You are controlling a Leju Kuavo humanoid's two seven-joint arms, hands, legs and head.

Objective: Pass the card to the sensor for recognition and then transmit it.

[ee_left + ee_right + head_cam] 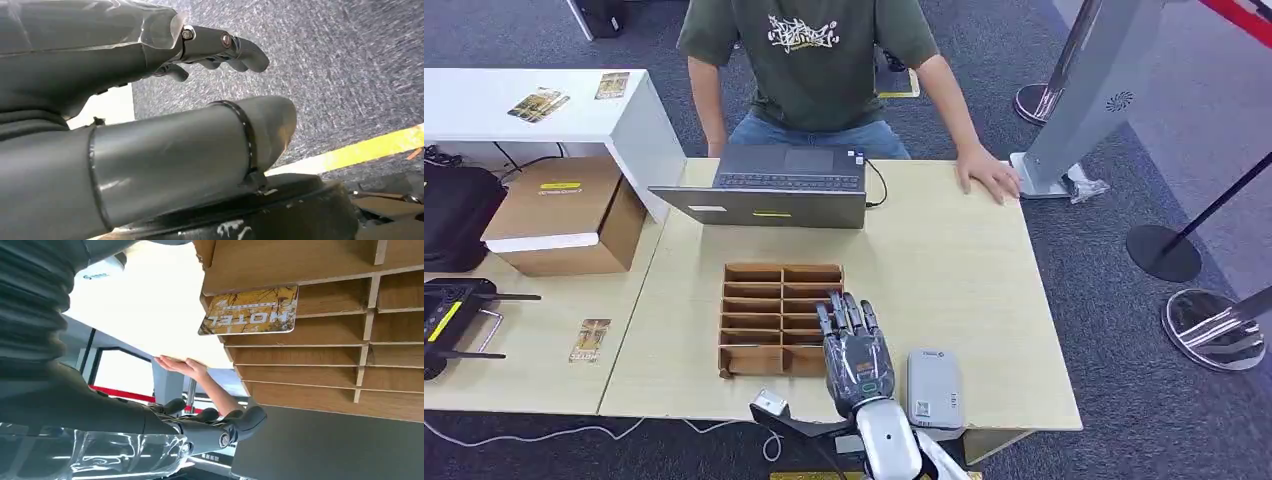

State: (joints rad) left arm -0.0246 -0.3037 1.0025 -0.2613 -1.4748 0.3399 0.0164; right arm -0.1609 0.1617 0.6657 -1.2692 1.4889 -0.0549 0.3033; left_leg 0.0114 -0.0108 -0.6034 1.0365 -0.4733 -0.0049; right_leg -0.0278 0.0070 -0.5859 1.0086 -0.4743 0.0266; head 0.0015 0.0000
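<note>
A wooden card rack with several slots stands in the middle of the light table. In the right wrist view a yellow "HOTEL" card leans in one slot of the rack. My right hand hovers over the rack's near right corner with its fingers stretched out and nothing in them; its dark fingers are apart from the card. A grey card sensor lies on the table just right of that hand. My left hand hangs over the carpet, holding nothing.
A person sits behind the table, one hand flat on its far right edge, behind an open laptop. Another card lies on the left table beside a cardboard box. Stanchion bases stand on the right.
</note>
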